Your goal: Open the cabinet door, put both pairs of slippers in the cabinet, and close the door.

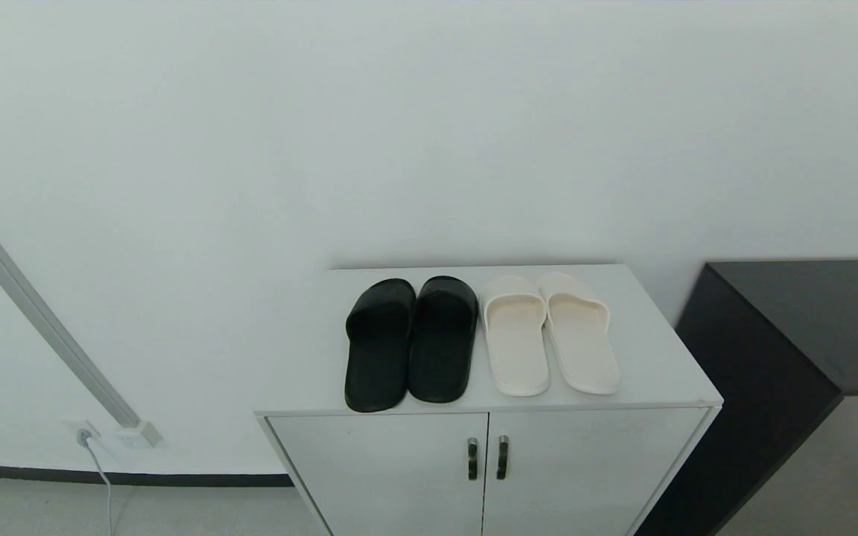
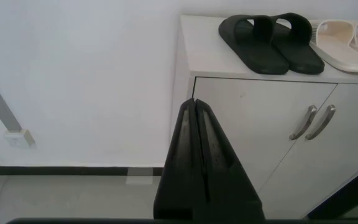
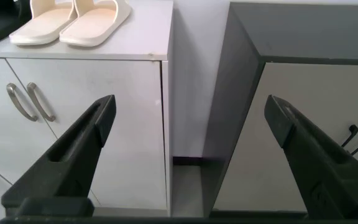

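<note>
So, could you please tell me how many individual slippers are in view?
4, all on the cabinet top: one black slipper leftmost, the second black slipper beside it, then one cream slipper, the second cream slipper rightmost. None seems hidden.

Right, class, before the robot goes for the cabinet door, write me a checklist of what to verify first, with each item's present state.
1. Both cabinet doors shut, so opening comes first: ok.
2. The door handles free of anything in front: ok.
3. The right gripper open, ready for a handle: ok.
4. The left gripper open: not ok, it is shut.
5. The black slippers and white slippers both on the cabinet top: ok.
6. Room inside for two pairs: cannot tell, the doors hide it.
</note>
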### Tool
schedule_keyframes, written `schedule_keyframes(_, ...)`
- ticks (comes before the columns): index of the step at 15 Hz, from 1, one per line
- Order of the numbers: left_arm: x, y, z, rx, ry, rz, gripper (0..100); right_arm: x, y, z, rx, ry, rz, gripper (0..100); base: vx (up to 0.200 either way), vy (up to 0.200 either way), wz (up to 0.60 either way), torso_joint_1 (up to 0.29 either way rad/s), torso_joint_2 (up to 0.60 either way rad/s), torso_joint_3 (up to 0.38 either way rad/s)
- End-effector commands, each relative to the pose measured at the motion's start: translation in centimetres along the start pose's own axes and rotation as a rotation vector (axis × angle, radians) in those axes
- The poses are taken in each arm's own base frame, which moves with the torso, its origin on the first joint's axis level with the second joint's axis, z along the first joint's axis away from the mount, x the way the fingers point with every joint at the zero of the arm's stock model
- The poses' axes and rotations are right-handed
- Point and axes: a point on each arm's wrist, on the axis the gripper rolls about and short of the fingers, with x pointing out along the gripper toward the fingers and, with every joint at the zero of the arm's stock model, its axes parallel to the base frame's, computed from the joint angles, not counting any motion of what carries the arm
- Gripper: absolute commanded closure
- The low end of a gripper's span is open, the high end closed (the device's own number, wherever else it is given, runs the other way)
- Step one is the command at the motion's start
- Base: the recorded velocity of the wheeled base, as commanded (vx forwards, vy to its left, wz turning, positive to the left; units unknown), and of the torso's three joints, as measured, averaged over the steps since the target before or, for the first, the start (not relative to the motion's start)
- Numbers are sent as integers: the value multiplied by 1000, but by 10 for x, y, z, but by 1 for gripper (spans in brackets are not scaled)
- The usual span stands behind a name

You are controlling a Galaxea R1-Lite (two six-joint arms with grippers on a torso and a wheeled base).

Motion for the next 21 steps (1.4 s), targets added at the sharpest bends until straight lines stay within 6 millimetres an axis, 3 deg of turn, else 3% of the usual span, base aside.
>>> schedule_keyframes(1, 0, 0, 0, 0, 0, 1, 100, 0, 0, 0, -1, 1, 0, 0, 0, 0, 0, 0, 0, 0)
schedule_keyframes(9, 0, 0, 0, -2, 0, 1, 100, 0, 0, 1, 6, -6, -3, 0, 0, 0, 0, 0, 0, 0)
schedule_keyframes(10, 0, 0, 0, -2, 1, 1, 100, -4, -1, 23, 56, -68, -9, 0, 0, 0, 0, 0, 0, 0)
schedule_keyframes(11, 0, 0, 0, 0, 1, 1, 100, -8, -4, 72, 167, -109, 14, 0, 0, 0, 0, 0, 0, 0)
schedule_keyframes(12, 0, 0, 0, -2, 0, 1, 100, 3, -6, 81, 177, -10, 39, 0, 0, 0, 0, 0, 0, 0)
schedule_keyframes(15, 0, 0, 0, -2, 1, 1, 100, 39, -3, 68, 134, 224, 161, 0, 0, 0, 0, 0, 0, 0)
schedule_keyframes(17, 0, 0, 0, -2, 0, 1, 100, 64, 1, 71, 139, 269, 208, 0, 0, 0, 0, 0, 0, 0)
schedule_keyframes(18, 0, 0, 0, -2, 0, 1, 100, 64, 1, 71, 139, 269, 208, 0, 0, 0, 0, 0, 0, 0)
schedule_keyframes(19, 0, 0, 0, -2, 0, 1, 100, 87, 7, 75, 127, 282, 260, 0, 0, 0, 0, 0, 0, 0)
schedule_keyframes(21, 0, 0, 0, -2, 0, 1, 100, 109, 18, 80, 118, 280, 336, 0, 0, 0, 0, 0, 0, 0)
